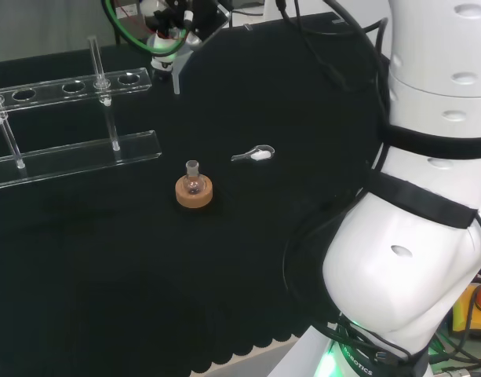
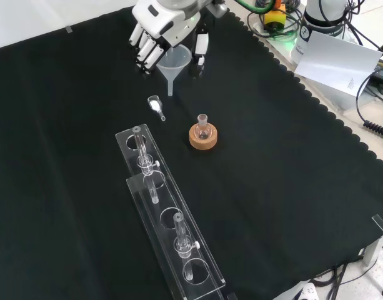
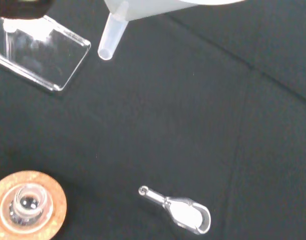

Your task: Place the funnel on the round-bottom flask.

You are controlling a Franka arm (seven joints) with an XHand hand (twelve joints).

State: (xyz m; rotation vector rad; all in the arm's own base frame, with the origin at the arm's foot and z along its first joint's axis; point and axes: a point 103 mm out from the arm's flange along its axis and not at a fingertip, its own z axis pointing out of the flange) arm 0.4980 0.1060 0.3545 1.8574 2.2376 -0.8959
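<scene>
Hand (image 2: 155, 31): black-and-white, fingers curled round rim of funnel (image 2: 175, 65), held above cloth near far edge in front view. Funnel: translucent white plastic, conical, narrow stem pointing down, clear of cloth. Round-bottom flask (image 2: 203, 129): small, clear glass, short neck, upright in cork ring (image 2: 203, 137), mid-bench, apart from funnel. Small clear scoop (image 2: 156, 105) lies flat between the two. Clear acrylic tube rack (image 2: 169, 222) along near-left part. Cloth (image 2: 291, 187): matte black, scalloped edge.
</scene>
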